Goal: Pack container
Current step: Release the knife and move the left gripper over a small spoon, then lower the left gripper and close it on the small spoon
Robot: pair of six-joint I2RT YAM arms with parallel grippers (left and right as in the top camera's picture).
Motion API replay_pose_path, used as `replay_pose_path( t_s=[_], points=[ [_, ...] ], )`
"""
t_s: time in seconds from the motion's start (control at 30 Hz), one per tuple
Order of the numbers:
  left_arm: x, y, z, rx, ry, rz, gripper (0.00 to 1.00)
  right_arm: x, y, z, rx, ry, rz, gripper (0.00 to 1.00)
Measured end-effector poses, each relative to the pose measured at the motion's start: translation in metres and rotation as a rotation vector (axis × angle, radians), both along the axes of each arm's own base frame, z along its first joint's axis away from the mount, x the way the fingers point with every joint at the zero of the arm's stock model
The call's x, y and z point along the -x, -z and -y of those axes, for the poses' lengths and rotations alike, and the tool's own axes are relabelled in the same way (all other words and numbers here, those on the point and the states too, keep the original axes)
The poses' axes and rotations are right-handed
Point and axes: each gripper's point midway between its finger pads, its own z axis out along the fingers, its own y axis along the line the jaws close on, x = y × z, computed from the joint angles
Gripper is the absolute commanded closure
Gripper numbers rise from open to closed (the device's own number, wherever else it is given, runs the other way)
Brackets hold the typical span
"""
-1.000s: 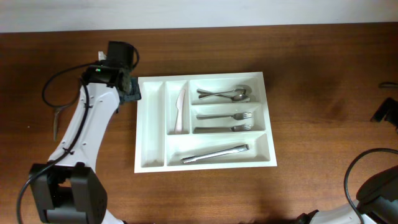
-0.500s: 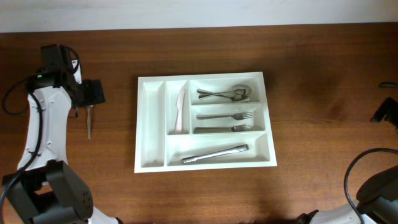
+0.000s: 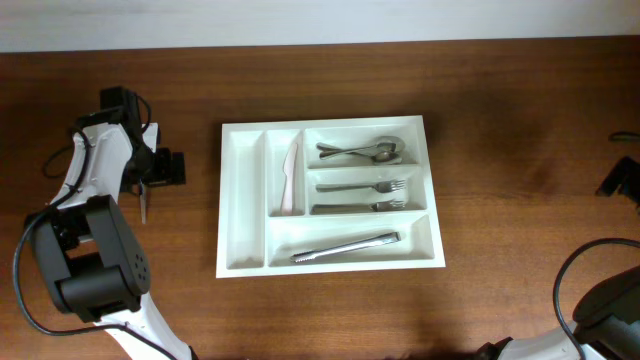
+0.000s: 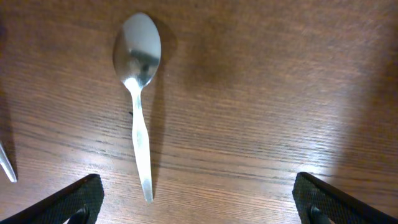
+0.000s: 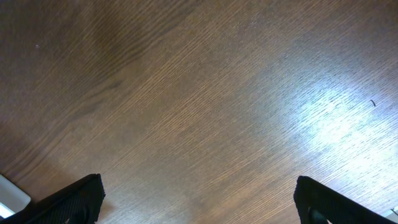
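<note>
The container [image 3: 243, 200], a white cutlery tray, lies mid-table. It holds a white knife [image 3: 290, 178], spoons [image 3: 360, 151], forks [image 3: 365, 196] and tongs [image 3: 345, 247]. Its leftmost narrow compartment has nothing in it. A metal spoon [image 4: 138, 87] lies on the wood left of the tray, showing as a thin sliver [image 3: 143, 205] in the overhead view. My left gripper [image 4: 199, 208] hovers open just above it, the handle's tip between the fingers [image 4: 74, 202] but touching neither. My right gripper [image 5: 199, 205] hangs open over bare wood at the far right edge [image 3: 622, 178].
A second utensil's tip [image 4: 6, 165] pokes in at the left edge of the left wrist view. A white corner [image 5: 9, 199] shows at the lower left of the right wrist view. The left arm's base [image 3: 95, 260] stands at the front left.
The left arm swung away from the tray's upper left corner, out to the left, then settled over the spoon beside the tray. The right arm and the tray's contents stayed put.
</note>
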Motion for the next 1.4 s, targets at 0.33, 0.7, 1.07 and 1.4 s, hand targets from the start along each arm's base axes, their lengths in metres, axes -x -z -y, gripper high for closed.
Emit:
replay_pose_path(
  t_s=[0.33,0.7,1.07,1.4],
  points=[
    [-0.003,0.001,-0.005,0.037,-0.022,0.016,0.01,0.0,0.0,0.0,0.0,0.0,-0.001,0.01],
    [0.003,0.003,-0.026,0.071,-0.086,0.025,0.01,0.0,0.0,0.0,0.0,0.0,-0.001,0.01],
    [0.006,0.025,-0.026,0.073,-0.085,-0.029,0.01,0.0,0.0,0.0,0.0,0.0,-0.001,0.01],
    [0.002,0.038,-0.027,0.073,-0.08,-0.032,0.01,0.0,0.0,0.0,0.0,0.0,-0.001,0.01]
  ],
)
